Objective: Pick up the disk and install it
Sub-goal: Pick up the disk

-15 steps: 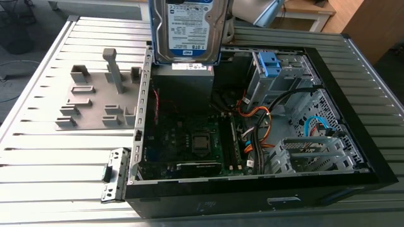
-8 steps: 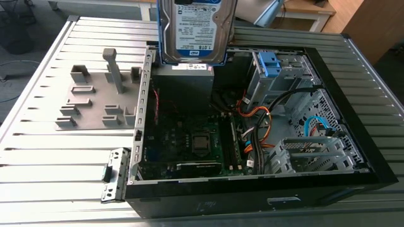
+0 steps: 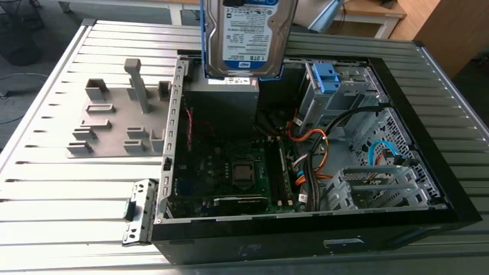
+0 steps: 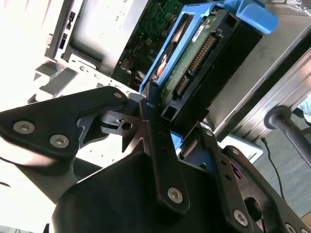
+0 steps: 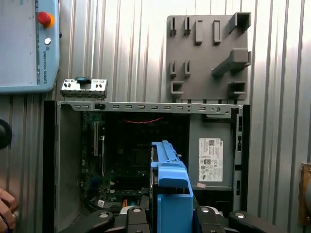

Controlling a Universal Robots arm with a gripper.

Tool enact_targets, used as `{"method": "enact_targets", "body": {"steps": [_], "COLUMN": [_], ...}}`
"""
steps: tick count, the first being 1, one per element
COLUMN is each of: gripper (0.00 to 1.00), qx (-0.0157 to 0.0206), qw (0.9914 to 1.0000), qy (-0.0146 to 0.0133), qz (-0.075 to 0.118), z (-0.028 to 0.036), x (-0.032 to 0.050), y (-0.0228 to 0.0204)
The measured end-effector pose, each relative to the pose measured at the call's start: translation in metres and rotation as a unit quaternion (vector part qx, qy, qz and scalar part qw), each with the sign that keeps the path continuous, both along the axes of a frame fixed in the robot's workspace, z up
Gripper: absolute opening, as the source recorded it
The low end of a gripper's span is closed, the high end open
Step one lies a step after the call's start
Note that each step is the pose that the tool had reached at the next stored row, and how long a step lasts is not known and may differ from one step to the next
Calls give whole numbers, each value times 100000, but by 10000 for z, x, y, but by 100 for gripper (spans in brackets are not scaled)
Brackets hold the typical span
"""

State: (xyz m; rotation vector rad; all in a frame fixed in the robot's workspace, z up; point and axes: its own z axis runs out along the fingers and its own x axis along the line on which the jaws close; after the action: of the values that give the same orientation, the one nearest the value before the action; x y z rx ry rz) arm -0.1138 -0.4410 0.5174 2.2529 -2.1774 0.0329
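One disk (image 3: pixel 246 37) held upright over the far end of the open computer case (image 3: pixel 458 200), gripper (image 4: pixel 172 119) clenched on it, seemingly by its blue rails (image 5: pixel 170 194), grey fixture plate (image 3: pixel 107 134) on the exterior view's left

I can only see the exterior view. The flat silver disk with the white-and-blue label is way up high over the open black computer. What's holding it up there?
Observer: The black metal gripper is. In the second wrist view its fingers are closed on one end of the flat silver-metal disk, at its blue plastic rails.
Operator: Wow! Is anybody near the computer?
Observer: Yes. In the first wrist view, part of a person's hand shows beside the outer wall of the open black computer case.
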Motion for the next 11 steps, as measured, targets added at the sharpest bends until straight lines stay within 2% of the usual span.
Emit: {"method": "enact_targets", "body": {"steps": [11], "gripper": [36], "qx": [0], "qw": [100000], "qy": [4], "qz": [1], "z": [-2], "x": [178], "y": [0]}}
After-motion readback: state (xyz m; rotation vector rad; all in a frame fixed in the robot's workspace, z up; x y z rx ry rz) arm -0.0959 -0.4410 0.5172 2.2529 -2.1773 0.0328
